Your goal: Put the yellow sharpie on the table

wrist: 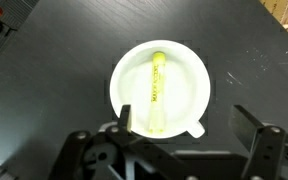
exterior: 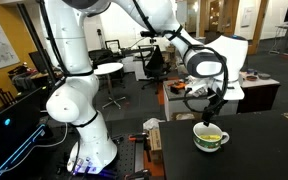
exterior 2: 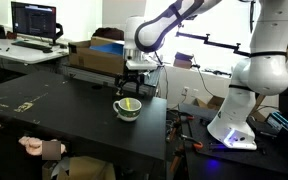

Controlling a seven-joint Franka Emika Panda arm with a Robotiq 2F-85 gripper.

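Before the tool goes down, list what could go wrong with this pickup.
1. The yellow sharpie lies inside the mug. The open tool above it may strike the rim on the way in and tip or shove the mug across the table.
2. The sharpie seems to lean on the mug's curved inside, so a pinch could slip off it or lift the mug too.

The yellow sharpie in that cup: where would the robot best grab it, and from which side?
Probably from straight above, through the open top: the mug walls in the yellow sharpie on every side. Pinch its shaft across the thin width. The open gripper hangs over it with jaws either side of the pen's line.
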